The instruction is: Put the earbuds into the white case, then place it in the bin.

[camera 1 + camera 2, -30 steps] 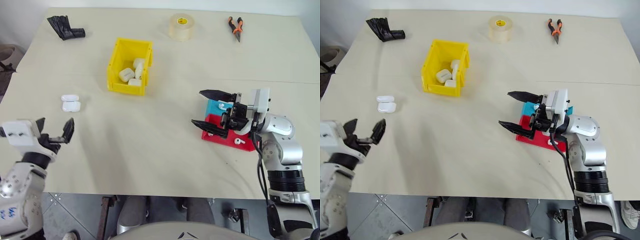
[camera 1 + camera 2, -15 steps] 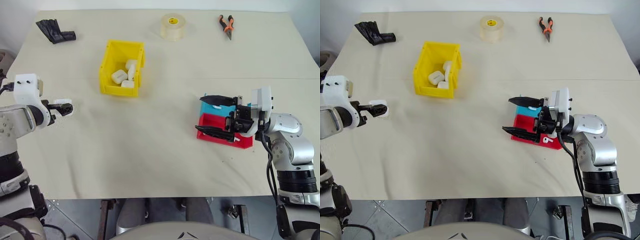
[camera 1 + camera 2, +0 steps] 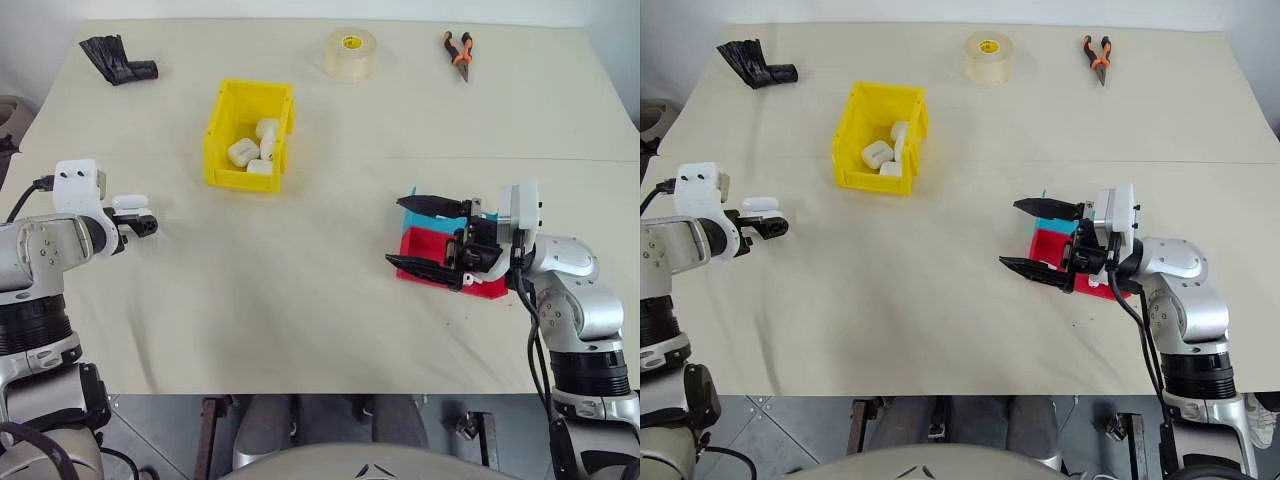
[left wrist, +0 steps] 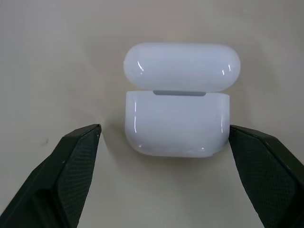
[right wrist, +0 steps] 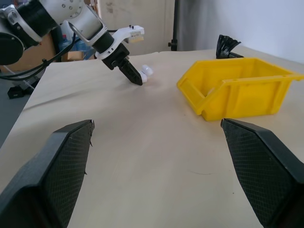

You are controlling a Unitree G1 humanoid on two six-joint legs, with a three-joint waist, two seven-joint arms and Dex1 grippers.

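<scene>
**Left gripper astride open white case; right gripper idle over trays**

Head views. Left gripper [image 3: 140, 226] at table's 9 o'clock edge, angled down, fingers spread wide, nothing clamped. White case [image 3: 131, 202] on table [image 3: 300, 300] at gripper tips, lid flipped up. Bin [image 3: 225, 130] at 11 o'clock from table centre, well apart from case, holding several white cases [image 3: 243, 152]. Right gripper [image 3: 428, 238] at 3 o'clock, pointing toward table centre, jaws fully apart, empty, hovering over red tray [image 3: 480, 286] and blue tray [image 3: 422, 216]. Earbuds in trays: cannot tell. Tape roll [image 3: 351, 53] at 12 o'clock; pliers [image 3: 461, 50] at 1 o'clock; black bundle [image 3: 118, 58] at 10 o'clock far corner.

Left wrist view. White case [image 4: 176, 118] lying between both fingers [image 4: 61, 175], lid open. One finger touching or just beside case body; other finger apart, gap visible. No grip closed.

Right wrist view. Own fingers [image 5: 57, 171] wide apart, nothing between. Bin [image 5: 237, 92] ahead, lowered lip facing left. Left gripper [image 5: 130, 73] beyond, tips down beside white case [image 5: 146, 72].
</scene>
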